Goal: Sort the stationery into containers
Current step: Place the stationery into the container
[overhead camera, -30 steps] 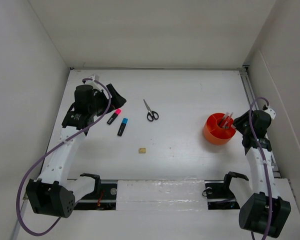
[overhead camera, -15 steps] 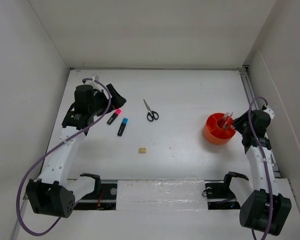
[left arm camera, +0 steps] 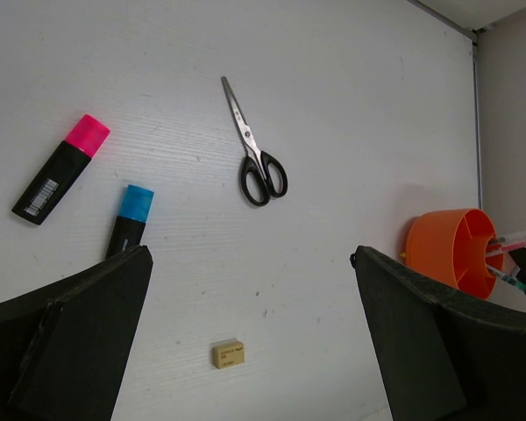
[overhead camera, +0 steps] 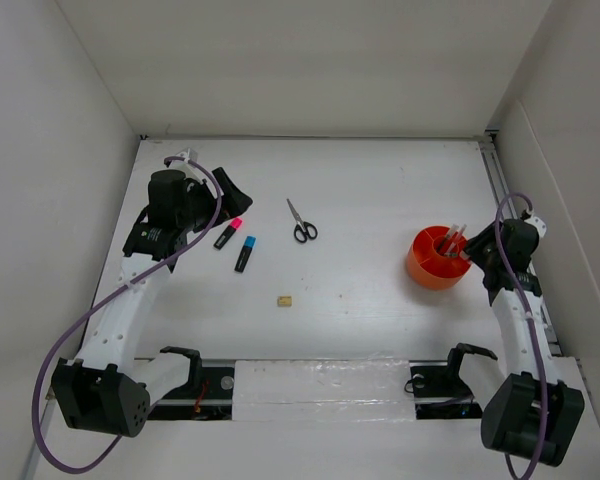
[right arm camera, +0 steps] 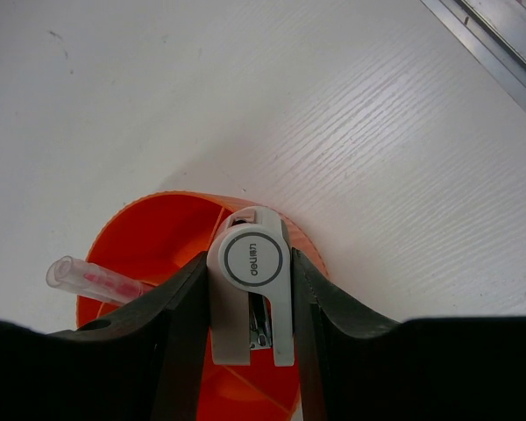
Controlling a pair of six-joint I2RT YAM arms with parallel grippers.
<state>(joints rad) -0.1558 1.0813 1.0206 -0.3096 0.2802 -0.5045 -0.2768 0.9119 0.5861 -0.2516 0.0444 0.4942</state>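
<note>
— White tabletop (overhead camera: 380, 190): where's the orange cup (overhead camera: 438, 262)?
— Three o'clock; right gripper (right arm camera: 248, 294) clamps a white piece (right arm camera: 252, 259) over it. Scissors (overhead camera: 301, 221) lie at its nine o'clock, pink marker (overhead camera: 227, 233), blue marker (overhead camera: 244, 253), eraser (overhead camera: 284, 299) beyond; left gripper (left arm camera: 250, 254) gapes empty.

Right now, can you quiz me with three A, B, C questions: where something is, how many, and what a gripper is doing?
1. Where is the tan eraser? A in the orange cup; B on the table, apart from the scissors; C stuck to a wall.
2. How many markers lie on the table? A two; B one; C four.
3. The right gripper is: A open over the scissors; B out of view; C shut on a white-grey piece over the cup.
Answers: 1 B, it lies alone on bare table; 2 A, one pink-capped, one blue-capped; 3 C, the right wrist view shows it clamping the piece.
</note>
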